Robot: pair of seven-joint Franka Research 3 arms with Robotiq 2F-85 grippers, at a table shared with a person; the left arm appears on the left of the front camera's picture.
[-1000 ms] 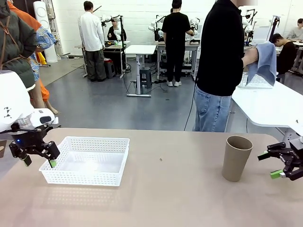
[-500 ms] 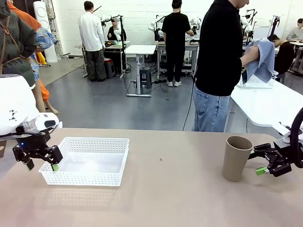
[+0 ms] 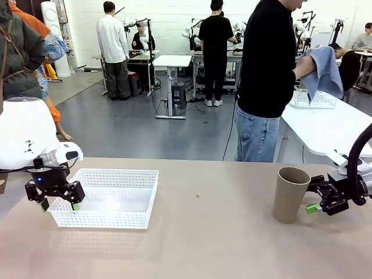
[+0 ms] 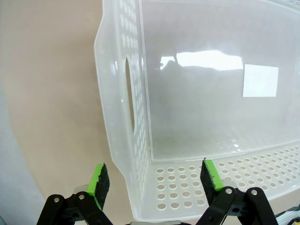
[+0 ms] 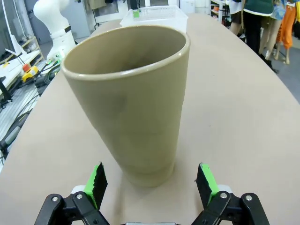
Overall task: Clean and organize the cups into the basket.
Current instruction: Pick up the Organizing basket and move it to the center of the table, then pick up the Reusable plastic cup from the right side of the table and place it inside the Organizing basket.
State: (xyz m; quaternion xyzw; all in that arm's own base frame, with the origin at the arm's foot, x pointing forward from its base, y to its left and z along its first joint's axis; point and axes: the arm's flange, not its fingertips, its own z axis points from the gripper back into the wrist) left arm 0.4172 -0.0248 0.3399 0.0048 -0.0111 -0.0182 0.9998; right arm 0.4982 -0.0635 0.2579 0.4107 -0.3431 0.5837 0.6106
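Green pads spread: right end effector beside cup, left end effector over basket.

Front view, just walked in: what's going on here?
The right gripper is open beside the tan cup, which stands upright on the table. In its wrist view the pads flank the cup's base with gaps, so there is no grip yet. The left gripper hovers open at the near left corner of the empty white basket. A person at the far side holds a blue-grey cloth.

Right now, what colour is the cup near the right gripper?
Tan-brown, like cardboard, plain with no pattern. The cup shows best in the right wrist view.
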